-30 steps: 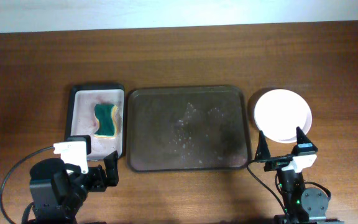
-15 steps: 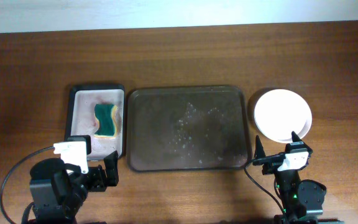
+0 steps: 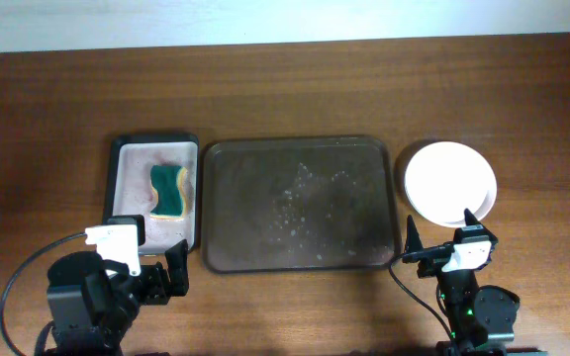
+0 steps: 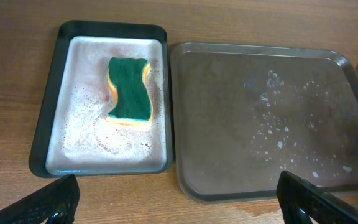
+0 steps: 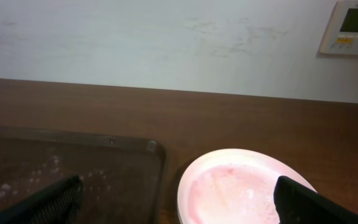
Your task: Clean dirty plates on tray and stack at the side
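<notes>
A brown wooden table runs up to a white wall at 12 o'clock. The tray lies at the centre of the table, its dark floor flecked with pale droplets and suds. The plates sit off it at 3 o'clock, just beside its right rim but not touching it. They form one round pile, white from above and faintly pink in the right wrist view. How many are in the pile I cannot tell. At 9 o'clock from the tray, rim close against rim, is a smaller black tray with a sudsy pinkish floor. A green-topped sponge with a yellow underside lies in it. The left gripper hangs at 7 o'clock over bare wood, fingers spread wide, holding nothing. The right gripper hangs at 5 o'clock, near the pile's closest edge, also spread wide and empty. A small control panel is on the wall at 1 o'clock in the right wrist view.
</notes>
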You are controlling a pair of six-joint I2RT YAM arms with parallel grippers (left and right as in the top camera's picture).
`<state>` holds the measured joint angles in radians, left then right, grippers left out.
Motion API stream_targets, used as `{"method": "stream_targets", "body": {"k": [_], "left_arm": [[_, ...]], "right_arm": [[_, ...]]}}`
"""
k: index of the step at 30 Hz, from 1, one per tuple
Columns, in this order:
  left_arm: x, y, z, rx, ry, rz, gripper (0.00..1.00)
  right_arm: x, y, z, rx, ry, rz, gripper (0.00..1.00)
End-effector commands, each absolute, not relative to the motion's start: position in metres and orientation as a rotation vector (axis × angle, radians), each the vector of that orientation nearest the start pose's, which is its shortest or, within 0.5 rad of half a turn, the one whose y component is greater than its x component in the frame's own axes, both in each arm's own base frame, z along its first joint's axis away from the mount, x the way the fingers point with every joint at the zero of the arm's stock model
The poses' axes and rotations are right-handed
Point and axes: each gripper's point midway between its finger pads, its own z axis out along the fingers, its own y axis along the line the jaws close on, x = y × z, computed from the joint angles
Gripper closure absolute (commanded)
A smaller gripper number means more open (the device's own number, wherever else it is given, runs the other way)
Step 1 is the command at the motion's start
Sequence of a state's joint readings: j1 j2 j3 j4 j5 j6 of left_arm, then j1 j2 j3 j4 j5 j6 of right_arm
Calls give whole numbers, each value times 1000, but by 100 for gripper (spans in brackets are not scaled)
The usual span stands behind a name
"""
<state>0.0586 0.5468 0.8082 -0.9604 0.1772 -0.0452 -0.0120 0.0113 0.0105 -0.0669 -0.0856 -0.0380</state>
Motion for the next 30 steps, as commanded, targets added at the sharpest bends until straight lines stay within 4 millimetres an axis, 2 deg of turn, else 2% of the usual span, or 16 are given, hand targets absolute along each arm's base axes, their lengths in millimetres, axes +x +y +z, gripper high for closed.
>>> {"method": "stream_targets", "body": {"k": [1,7,11,19,23,26,28,30], "left_arm": [[202,-20,214,-1,2263,-196,1],[195,-18,212,-3,2269,-166,1],[196,-19,209,39,2159,-125,1],[217,-22,183,54,1852,-130,0],[237,-23,192,60,1619,-125,0],[244,-23,200,71,1478,-113,1],[244,-21,200,82,1472,-80,1],[245,-18,191,99,1506,-39,1]], "right_arm": [[246,12,158,-91,1639,24,1],[246,12,158,-91,1639,24,1],[246,12,158,-91,1639,24,1],[246,12,158,-91,1639,24,1],[246,12,158,-90,1639,24,1],[246,12,158,-91,1639,24,1],[246,12,158,-91,1639,24,1],[246,12,158,-91,1639,24,1]]}}
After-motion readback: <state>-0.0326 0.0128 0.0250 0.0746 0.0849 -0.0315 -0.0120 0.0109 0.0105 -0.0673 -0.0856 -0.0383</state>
